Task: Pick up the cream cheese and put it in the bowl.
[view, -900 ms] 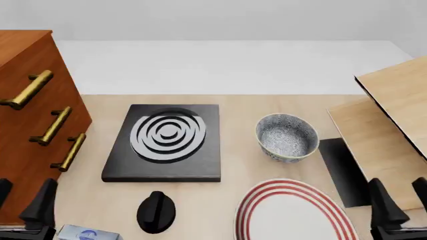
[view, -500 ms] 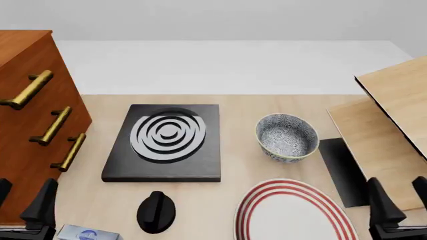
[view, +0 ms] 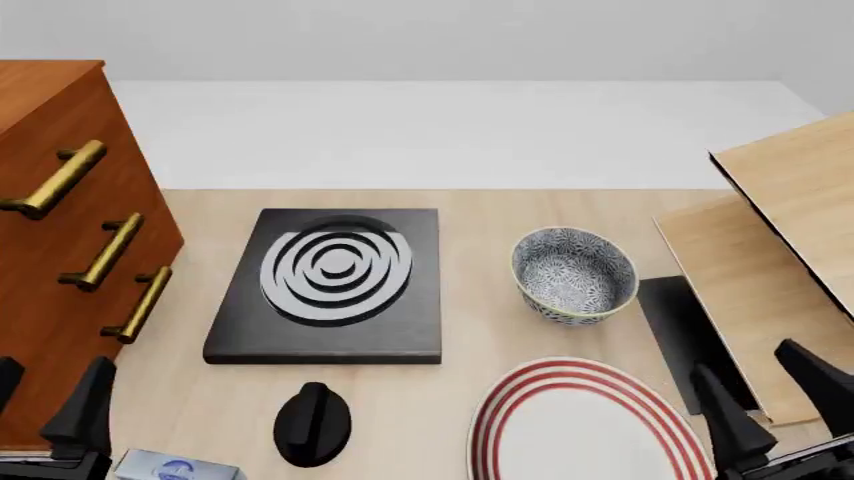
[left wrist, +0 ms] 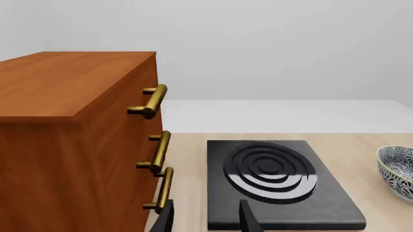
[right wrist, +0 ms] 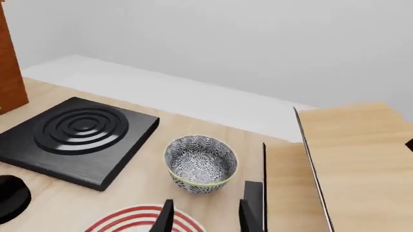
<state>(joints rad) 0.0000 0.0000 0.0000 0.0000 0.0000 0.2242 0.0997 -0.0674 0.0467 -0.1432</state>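
Note:
The cream cheese (view: 174,466), a small silver-grey box with a blue round logo, lies at the table's near left edge, partly cut off by the frame. The speckled bowl (view: 574,272) stands upright right of centre and is empty; it also shows in the right wrist view (right wrist: 200,162) and at the edge of the left wrist view (left wrist: 397,169). My left gripper (view: 47,395) is open and empty, just left of the cream cheese; it also shows in the left wrist view (left wrist: 205,220). My right gripper (view: 771,395) is open and empty at the near right, as the right wrist view (right wrist: 208,215) also shows.
A black stove plate (view: 330,285) with grey rings lies centre left, a black knob (view: 312,424) in front of it. A white plate with red rings (view: 587,425) sits near the front. A wooden drawer cabinet (view: 60,240) stands left; a wooden rack (view: 774,250) stands right.

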